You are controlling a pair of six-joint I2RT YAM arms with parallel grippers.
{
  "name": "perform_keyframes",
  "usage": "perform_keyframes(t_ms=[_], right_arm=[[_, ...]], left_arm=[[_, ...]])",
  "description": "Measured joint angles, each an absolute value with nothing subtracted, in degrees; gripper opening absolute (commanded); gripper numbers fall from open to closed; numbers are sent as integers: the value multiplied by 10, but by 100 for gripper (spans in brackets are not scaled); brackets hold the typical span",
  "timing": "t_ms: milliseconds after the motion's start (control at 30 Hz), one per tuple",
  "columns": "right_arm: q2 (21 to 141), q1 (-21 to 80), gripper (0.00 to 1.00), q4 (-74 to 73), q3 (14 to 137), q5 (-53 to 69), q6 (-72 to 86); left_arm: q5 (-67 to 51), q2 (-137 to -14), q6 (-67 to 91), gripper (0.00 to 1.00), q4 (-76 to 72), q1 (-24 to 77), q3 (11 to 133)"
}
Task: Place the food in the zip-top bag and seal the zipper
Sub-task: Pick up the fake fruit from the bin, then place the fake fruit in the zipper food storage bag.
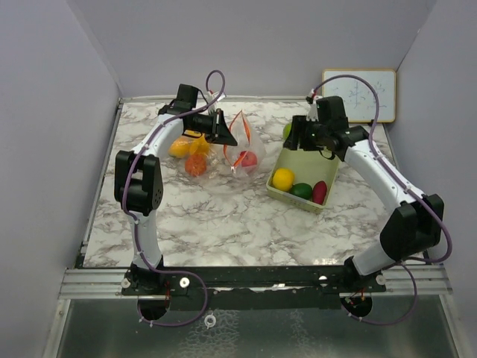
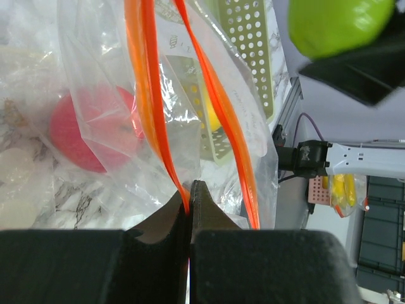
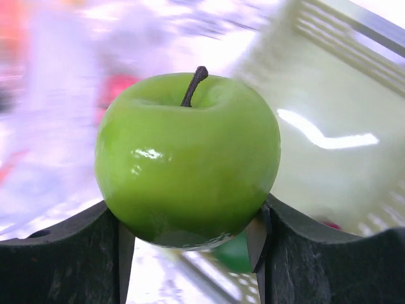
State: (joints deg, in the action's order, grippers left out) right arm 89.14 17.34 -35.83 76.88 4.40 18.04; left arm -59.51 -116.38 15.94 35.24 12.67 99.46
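Observation:
A clear zip-top bag [image 1: 240,149] with an orange zipper stands open on the marble table, a red fruit [image 1: 249,159] inside it. My left gripper [image 1: 223,128] is shut on one orange zipper strip [image 2: 155,126] at the bag's mouth and holds it up. The red fruit shows through the plastic in the left wrist view [image 2: 88,130]. My right gripper [image 1: 294,134] is shut on a green apple [image 3: 186,158] and holds it in the air over the far end of the basket; the apple also shows in the left wrist view [image 2: 338,25].
A pale green perforated basket [image 1: 309,160] holds a yellow fruit [image 1: 282,179], a green one [image 1: 301,191] and a dark red one [image 1: 320,192]. Yellow and orange fruits [image 1: 188,153] lie left of the bag. A whiteboard [image 1: 365,93] leans at the back right.

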Motion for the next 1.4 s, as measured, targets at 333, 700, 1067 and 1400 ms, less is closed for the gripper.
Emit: perform_keyframes(t_ms=[333,700,1067,1400], right_arm=[[925,289,22,-165,849,327,248],[1032,282,20,43,749,437,379],[1037,281,19,-172,841,280,277],[1146,298,99,-393,1034,121,178]], left_arm=[[-595,-1164,159,0,352,127,1009],[-593,-1164,173,0,333,127,1009],[-580,-1164,170,0,341,122,1020],[-580,-1164,165,0,353,127,1050]])
